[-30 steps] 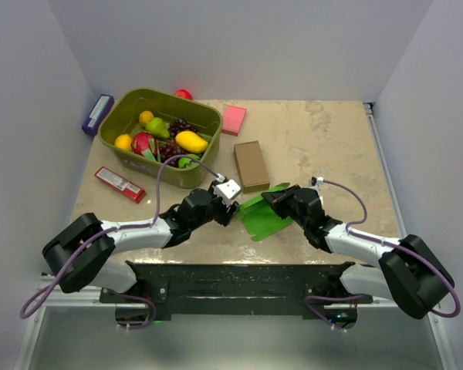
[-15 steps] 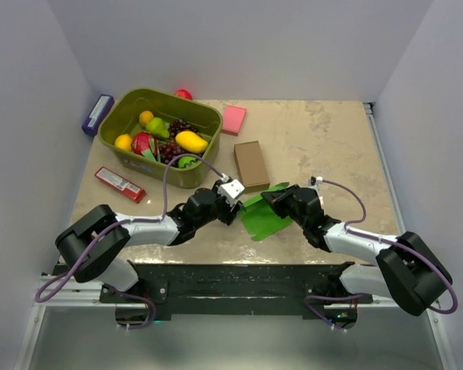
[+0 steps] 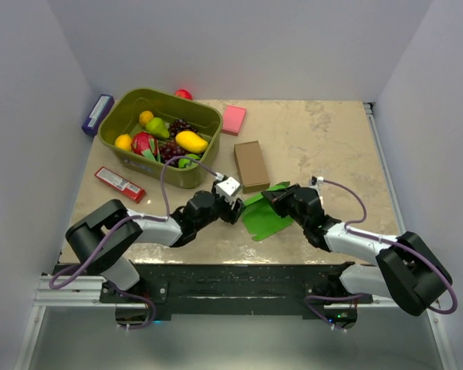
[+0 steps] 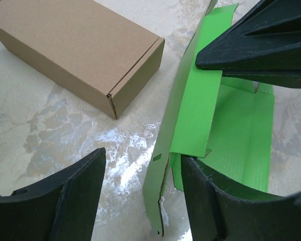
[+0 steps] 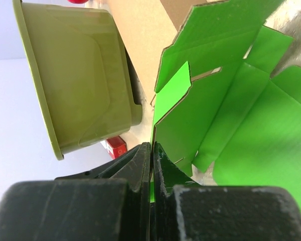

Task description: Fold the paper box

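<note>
The paper box [image 3: 264, 217] is a bright green die-cut blank lying between the two arms, with one flap lifted along its back edge. My right gripper [image 3: 272, 197] is shut on that raised flap [image 5: 173, 93], and the card edge is pinched between its fingers [image 5: 152, 150]. My left gripper [image 3: 231, 210] is open beside the blank's left side. In the left wrist view the flap's lower edge [image 4: 163, 193] stands between the open fingers [image 4: 143, 168], closer to the right-hand finger. The right gripper [image 4: 261, 40] shows there as a black wedge clamped on the flap's top.
A brown cardboard box [image 3: 251, 165] lies just beyond the blank, also seen as the brown cardboard box [image 4: 75, 45]. An olive bin [image 3: 214, 123] of toy fruit stands at the back left, with a pink pad [image 3: 234, 119], a red packet [image 3: 119, 184] and a blue packet [image 3: 97, 114] around it.
The left arm's rear links have swung to the right while its gripper stays by the flap, still open. The right arm and the green blank have not moved.
</note>
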{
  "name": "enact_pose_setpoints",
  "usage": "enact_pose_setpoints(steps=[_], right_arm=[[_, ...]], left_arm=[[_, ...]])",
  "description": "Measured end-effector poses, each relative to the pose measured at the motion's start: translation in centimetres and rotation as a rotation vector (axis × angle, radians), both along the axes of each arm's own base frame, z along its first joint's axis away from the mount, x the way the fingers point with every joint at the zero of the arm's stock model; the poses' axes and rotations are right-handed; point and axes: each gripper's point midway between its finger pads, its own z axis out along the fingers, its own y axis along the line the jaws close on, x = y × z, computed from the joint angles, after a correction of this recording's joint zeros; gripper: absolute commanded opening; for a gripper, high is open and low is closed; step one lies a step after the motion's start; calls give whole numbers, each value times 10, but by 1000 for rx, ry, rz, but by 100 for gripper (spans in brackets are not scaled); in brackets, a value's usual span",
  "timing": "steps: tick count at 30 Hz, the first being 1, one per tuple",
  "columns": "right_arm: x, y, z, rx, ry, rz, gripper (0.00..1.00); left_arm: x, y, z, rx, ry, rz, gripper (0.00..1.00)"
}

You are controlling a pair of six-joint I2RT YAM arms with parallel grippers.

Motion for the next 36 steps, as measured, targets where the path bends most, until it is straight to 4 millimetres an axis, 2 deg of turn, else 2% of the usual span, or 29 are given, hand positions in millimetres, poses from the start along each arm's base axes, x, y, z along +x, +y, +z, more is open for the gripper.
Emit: enact_pose_setpoints(steps=[4, 6, 12, 16, 19, 24, 30, 33, 36], right_arm=[[0, 0, 0, 5, 3, -1, 0], [-1, 1, 1, 9, 5, 0, 0], [-3, 2, 12, 29, 10, 4, 0], [-5, 4, 40, 71, -18, 8, 0], [-6, 3, 66, 117, -50, 1, 0], [-8, 2, 99, 186, -82, -10, 0], [-10, 1, 115, 228, -76, -19, 0], [-11, 1, 122, 248, -78, -22, 0], [-12, 1, 129, 266, -84, -23, 0]], left_arm=[[-7, 3, 1, -26, 15, -5, 76], [-14, 9, 8, -43, 16, -12, 79], [-38, 36, 61, -169, -40, -4, 84], [-46, 62, 91, -249, -64, 45, 85], [-49, 78, 99, -282, -59, 91, 86], [-54, 91, 82, -275, -25, 123, 86], [-50, 88, 53, -211, 24, 135, 81], [-41, 93, 48, -208, 15, 187, 77], [-29, 100, 51, -232, -1, 232, 76]])
